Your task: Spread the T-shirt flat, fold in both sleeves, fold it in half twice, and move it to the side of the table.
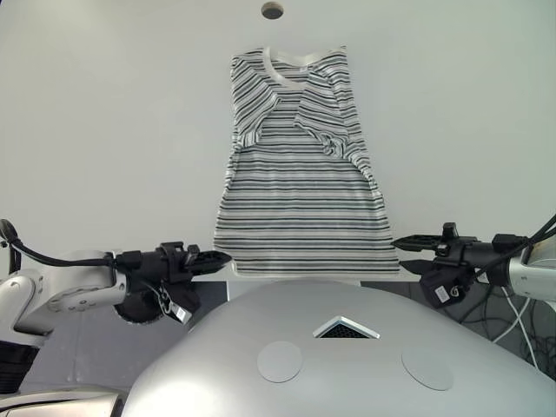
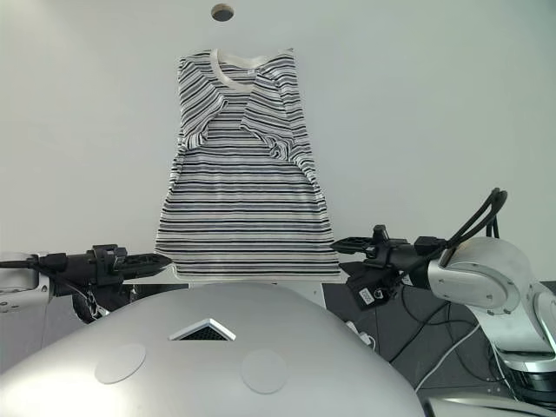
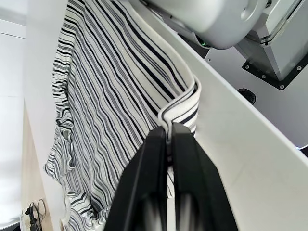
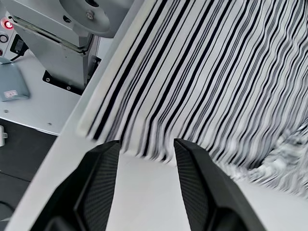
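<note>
The striped T-shirt (image 1: pixel 300 191) lies on the white table (image 1: pixel 104 130), collar at the far end and hem along the near edge. Both sleeves are folded in over the chest, with some bunching by the right sleeve. My left gripper (image 1: pixel 222 257) is at the hem's left corner. In the left wrist view this gripper (image 3: pixel 167 131) is shut, with the hem's edge pinched between its fingers. My right gripper (image 1: pixel 399 254) hangs just off the hem's right corner, open. Its fingers (image 4: pixel 103 163) straddle bare table beside the hem (image 4: pixel 144 130), touching no cloth.
A round hole (image 1: pixel 272 10) sits in the tabletop beyond the collar. Wide bare table lies to the left and right of the shirt. Cables (image 1: pixel 512 321) trail on the floor below the table's near right edge.
</note>
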`<action>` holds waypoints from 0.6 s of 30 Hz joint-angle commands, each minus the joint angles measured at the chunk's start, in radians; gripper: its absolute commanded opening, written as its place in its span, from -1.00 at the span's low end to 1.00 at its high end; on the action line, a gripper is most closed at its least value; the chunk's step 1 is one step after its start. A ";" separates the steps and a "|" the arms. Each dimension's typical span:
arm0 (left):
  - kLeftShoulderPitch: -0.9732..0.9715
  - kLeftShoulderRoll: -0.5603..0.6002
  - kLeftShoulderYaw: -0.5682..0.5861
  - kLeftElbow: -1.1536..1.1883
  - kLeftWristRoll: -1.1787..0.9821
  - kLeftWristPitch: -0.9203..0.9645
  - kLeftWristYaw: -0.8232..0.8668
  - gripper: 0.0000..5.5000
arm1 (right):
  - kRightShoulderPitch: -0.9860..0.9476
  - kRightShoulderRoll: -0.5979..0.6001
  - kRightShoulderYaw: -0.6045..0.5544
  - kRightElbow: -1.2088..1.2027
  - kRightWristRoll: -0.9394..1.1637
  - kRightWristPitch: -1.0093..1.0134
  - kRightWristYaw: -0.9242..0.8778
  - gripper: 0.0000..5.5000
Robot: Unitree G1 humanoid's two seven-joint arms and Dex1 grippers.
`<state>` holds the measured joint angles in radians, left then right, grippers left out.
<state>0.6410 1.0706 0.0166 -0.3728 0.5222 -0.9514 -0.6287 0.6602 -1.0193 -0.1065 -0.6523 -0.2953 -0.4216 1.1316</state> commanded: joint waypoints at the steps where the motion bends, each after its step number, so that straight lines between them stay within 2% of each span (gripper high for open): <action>1: -0.016 0.012 0.002 0.019 0.019 -0.009 0.001 -1.00 | -0.080 -0.035 0.073 -0.037 -0.010 0.056 0.038 -0.23; 7: -0.017 0.001 0.003 0.030 0.037 -0.016 0.012 -1.00 | -0.110 -0.077 0.099 -0.057 0.013 0.101 0.067 -0.23; 18: 0.005 -0.003 0.002 0.038 0.058 -0.021 0.023 -1.00 | -0.059 -0.110 -0.066 -0.136 0.099 0.208 0.102 -0.23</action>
<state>0.6391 1.0655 0.0156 -0.3315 0.5628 -0.9733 -0.6085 0.6009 -1.1141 -0.1429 -0.7737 -0.2159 -0.2206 1.2296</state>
